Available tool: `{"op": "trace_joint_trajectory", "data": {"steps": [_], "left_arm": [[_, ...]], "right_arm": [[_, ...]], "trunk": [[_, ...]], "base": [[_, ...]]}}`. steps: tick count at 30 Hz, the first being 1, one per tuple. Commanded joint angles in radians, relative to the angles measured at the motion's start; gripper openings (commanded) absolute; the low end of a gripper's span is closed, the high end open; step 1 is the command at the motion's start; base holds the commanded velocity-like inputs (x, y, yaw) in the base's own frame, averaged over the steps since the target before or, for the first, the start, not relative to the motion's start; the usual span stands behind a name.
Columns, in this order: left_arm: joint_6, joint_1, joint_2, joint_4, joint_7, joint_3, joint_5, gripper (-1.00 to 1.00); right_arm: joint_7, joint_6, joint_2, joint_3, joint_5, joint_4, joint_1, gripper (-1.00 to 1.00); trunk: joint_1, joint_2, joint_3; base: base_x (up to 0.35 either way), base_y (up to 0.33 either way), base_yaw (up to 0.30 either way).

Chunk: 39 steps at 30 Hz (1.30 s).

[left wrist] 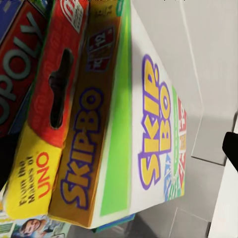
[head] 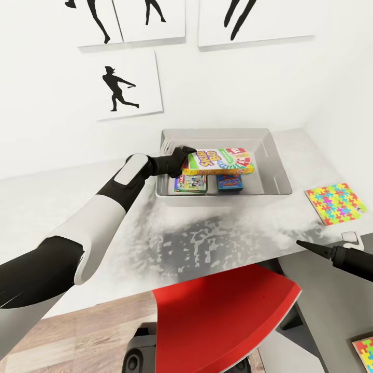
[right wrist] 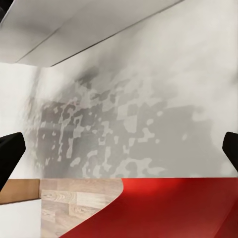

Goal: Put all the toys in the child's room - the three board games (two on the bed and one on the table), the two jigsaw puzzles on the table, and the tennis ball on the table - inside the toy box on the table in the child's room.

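The left gripper (head: 182, 158) is open at the SKIP-BO box's left end, over the toy box (head: 277, 171); just under it lie the MONOPOLY box (head: 190, 183) and the blue game (head: 229, 182). Next, I think, is drawing back. The left wrist view shows box lettering. The right gripper (head: 301, 243) is spread wide, empty, with a jigsaw puzzle (head: 335, 202) beyond.

Glossy printed cardboard SKIP-BO box (head: 220, 162); matt grey plastic toy box (head: 277, 171); mottled, sheeny table (head: 207, 238).
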Motion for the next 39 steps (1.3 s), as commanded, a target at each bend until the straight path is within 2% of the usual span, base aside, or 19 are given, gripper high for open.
{"op": "trace_joint_trajectory", "data": {"steps": [1, 7, 11, 17, 22, 27, 39], "left_arm": [[0.004, 0.0, 0.001, 0.0, 0.009, 0.0, 0.0, 1.0], [0.022, 0.001, 0.001, -0.037, 0.009, 0.005, 0.004, 1.0], [0.028, 0.002, 0.001, -0.069, 0.008, 0.007, 0.02, 1.0], [0.034, 0.006, 0.003, -0.133, 0.02, 0.006, 0.099, 1.0], [0.036, 0.015, 0.005, -0.196, 0.059, 0.006, 0.129, 1.0], [0.036, 0.03, 0.004, -0.248, 0.105, 0.007, 0.142, 1.0], [0.036, 0.053, 0.004, -0.3, 0.139, 0.007, 0.152, 1.0]], "right_arm": [[0.005, 0.003, 0.0, -0.001, 0.003, 0.0, -0.001, 1.0], [0.005, 0.003, 0.0, -0.001, 0.003, 0.0, -0.001, 1.0], [0.005, 0.003, 0.0, -0.001, 0.003, 0.0, -0.001, 1.0], [0.005, 0.003, 0.001, -0.001, 0.003, 0.0, -0.001, 1.0], [0.005, 0.003, 0.0, -0.001, 0.003, 0.0, -0.001, 1.0], [0.005, 0.003, -0.001, -0.001, 0.002, 0.0, -0.001, 1.0], [0.005, 0.003, -0.001, -0.001, 0.002, 0.0, -0.001, 1.0]], "trunk": [[0.002, -0.001, -0.001], [0.002, -0.001, -0.001], [0.002, -0.001, -0.001], [0.002, -0.001, -0.001], [0.002, -0.001, -0.001], [0.002, -0.001, -0.001], [0.002, -0.001, -0.001]], "base": [[0.0, 0.0, 0.0], [0.0, 0.0, 0.0], [0.0, 0.0, 0.0], [0.0, 0.0, 0.0], [0.0, 0.0, 0.0], [0.0, 0.0, 0.0], [0.0, 0.0, 0.0]]}}
